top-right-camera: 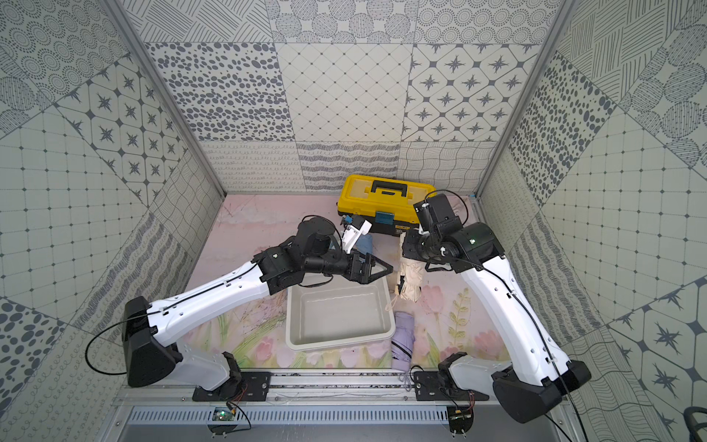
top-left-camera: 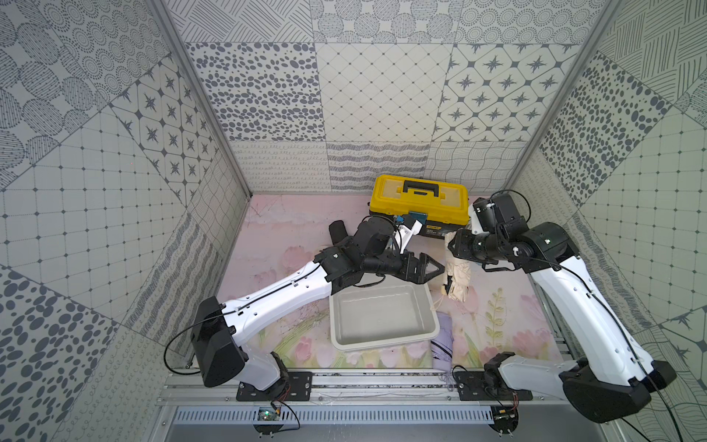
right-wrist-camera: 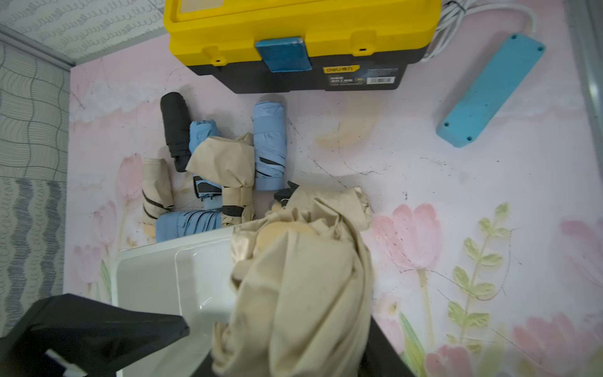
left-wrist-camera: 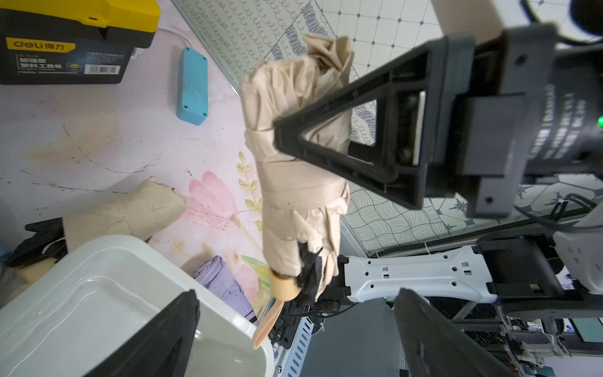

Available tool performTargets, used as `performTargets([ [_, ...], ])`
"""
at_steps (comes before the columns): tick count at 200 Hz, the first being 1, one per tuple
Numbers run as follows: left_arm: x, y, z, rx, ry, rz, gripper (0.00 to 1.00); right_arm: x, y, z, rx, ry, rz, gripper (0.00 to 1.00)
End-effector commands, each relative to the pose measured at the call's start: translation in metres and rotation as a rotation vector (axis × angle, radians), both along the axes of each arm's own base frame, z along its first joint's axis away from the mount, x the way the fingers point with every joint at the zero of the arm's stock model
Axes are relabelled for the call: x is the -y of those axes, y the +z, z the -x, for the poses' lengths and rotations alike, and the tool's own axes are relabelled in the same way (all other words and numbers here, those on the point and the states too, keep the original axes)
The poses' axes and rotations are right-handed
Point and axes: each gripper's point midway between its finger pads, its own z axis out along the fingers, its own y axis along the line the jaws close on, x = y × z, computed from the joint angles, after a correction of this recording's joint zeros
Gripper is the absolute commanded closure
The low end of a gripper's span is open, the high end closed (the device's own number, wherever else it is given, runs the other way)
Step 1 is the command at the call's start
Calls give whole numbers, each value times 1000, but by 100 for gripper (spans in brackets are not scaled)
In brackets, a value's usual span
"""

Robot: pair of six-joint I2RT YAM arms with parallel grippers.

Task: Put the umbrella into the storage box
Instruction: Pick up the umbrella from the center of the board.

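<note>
- Desk (top-left-camera: 290, 229), pink floral mat.
- White rectangular plastic storage box (top-left-camera: 382, 317), near centre: empty, so nothing is stowed yet.
- Yellow-lidded black plastic toolbox (top-left-camera: 419, 203), far centre; its label reads "deli".
- Left gripper (top-left-camera: 436, 269) over the box's far edge, fingers spread, empty.
- Right gripper (top-left-camera: 452, 247), fingers pinching the beige folded fabric umbrella (top-left-camera: 457, 275), which hangs just right of the box's far right corner. Moving it over the rim and releasing it seems left to do.

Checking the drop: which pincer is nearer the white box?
Left. The left pincer hovers above the far rim of the box; the right pincer, gripping the umbrella, is beyond that rim.
</note>
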Motion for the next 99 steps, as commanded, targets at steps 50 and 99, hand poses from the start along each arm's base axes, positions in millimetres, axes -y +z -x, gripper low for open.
performTargets([
  [50, 9, 7, -10, -29, 11, 62, 1, -68, 45, -18, 100, 99, -235, 66],
  [99, -2, 14, -27, -83, 53, 124, 22, -83, 51, -17, 96, 148, -294, 66],
])
